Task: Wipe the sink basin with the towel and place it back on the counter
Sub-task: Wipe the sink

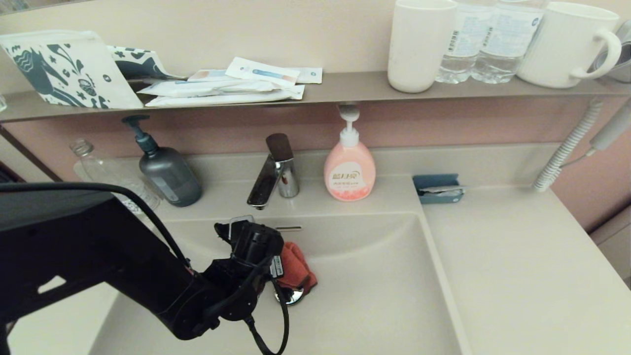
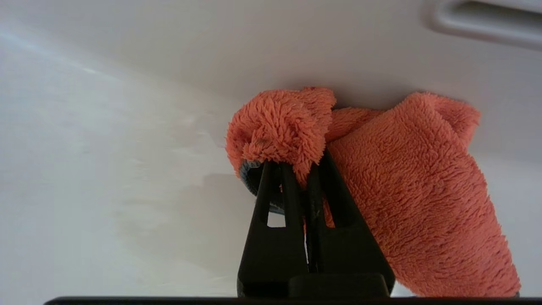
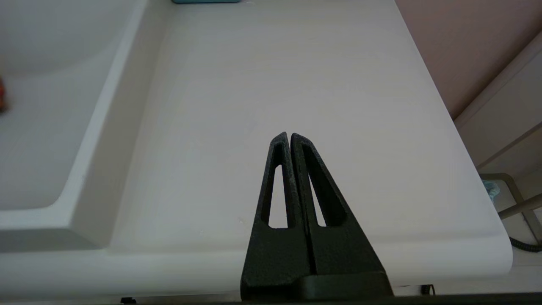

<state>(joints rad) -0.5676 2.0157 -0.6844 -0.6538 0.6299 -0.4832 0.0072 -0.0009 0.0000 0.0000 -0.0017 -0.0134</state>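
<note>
Left gripper [image 2: 296, 169]: its 2 black fingers are pinched together on a bunched fold of the towel [image 2: 415, 186]; the dark edge trim shows just beside the fingertips.
Left arm: reaches from the robot's left side down into the sink basin [image 1: 384, 296], wrist bent low over the basin floor, cable looping beneath it.
Towel: orange-red and fuzzy, hanging from the fingers and pressed against the basin surface near the back wall; in the head view it lies at the chrome drain plug [image 1: 291, 296], partly covering it.
Overflow slot [image 1: 288, 229]: on the back wall, just behind the wrist.
Right gripper [image 3: 289, 137]: fingers pressed together with nothing between them, hovering over the counter [image 3: 296, 84] to the right of the basin.
Counter items: faucet [image 1: 273, 172], pink soap bottle [image 1: 349, 167], grey pump bottle [image 1: 165, 167].
</note>
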